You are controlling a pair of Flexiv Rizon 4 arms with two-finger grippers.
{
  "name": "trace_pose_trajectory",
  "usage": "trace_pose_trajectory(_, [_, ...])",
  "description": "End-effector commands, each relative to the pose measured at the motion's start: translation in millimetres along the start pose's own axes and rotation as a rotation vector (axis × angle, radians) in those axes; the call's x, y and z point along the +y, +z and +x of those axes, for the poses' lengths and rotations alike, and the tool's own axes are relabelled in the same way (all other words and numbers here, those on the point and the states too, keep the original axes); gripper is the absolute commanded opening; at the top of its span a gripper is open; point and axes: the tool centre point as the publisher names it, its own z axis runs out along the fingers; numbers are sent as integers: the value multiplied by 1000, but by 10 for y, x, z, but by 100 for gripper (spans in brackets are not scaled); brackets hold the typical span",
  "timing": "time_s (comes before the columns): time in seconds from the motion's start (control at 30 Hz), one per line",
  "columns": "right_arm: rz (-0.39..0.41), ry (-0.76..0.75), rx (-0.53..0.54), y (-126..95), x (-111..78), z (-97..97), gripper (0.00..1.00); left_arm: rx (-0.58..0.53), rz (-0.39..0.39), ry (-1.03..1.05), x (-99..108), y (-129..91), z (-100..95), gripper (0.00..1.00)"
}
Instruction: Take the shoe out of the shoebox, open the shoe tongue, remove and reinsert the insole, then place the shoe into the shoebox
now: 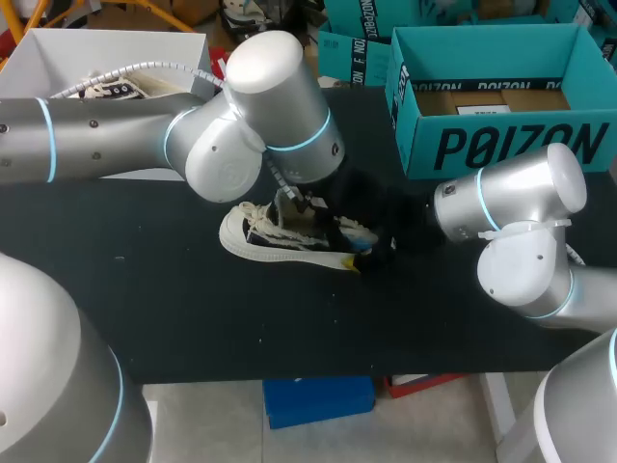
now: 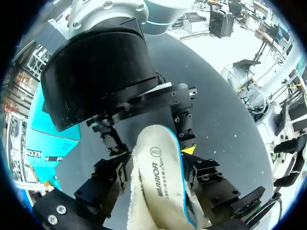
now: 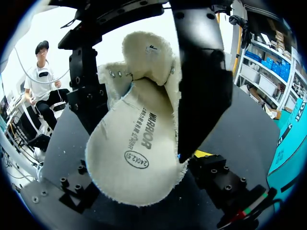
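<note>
While our left claw (image 2: 156, 160) grips the insole (image 3: 139, 143) by the shoe (image 1: 275, 236) on the counter (image 1: 193, 318), the insole's long axis runs rightward, heel end nearest our right claw (image 1: 383, 248); that claw is wide open; we can't tell whether it's moving.

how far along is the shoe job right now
Done: the shoe is out of the box and lies on the table. In hand: the left gripper holds the insole, partly out of the shoe; coming out or going back in, I cannot tell. Left: shoe back in the box.
</note>
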Motion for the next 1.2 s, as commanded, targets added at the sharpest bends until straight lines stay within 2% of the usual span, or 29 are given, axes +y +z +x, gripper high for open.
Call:
trace_pose_trajectory(0.03, [1,1,-2,34,-23,-3,0,2,-4,-3,-9,56,-27,33])
trace_pose_trajectory(0.07, [1,1,-2,34,-23,-3,0,2,-6,-3,-8,58,-27,26])
trace_pose_trajectory(0.13, [1,1,-2,34,-23,-3,0,1,-8,-4,-7,59,-25,0])
trace_pose_trajectory(0.43, [1,1,-2,34,-23,-3,0,-13,-6,-11,27,-62,33,0])
trace_pose_trajectory(0.6, [1,1,-2,34,-23,-3,0,-19,13,-28,51,-239,111,0])
trace_pose_trajectory(0.7, [1,1,-2,34,-23,-3,0,-21,51,-33,51,-387,145,0])
trace_pose_trajectory(0.9, [1,1,-2,34,-23,-3,0,10,213,-29,-48,-776,120,0])
trace_pose_trajectory(1.2, [1,1,-2,34,-23,-3,0,7,464,6,-534,-1567,208,0])
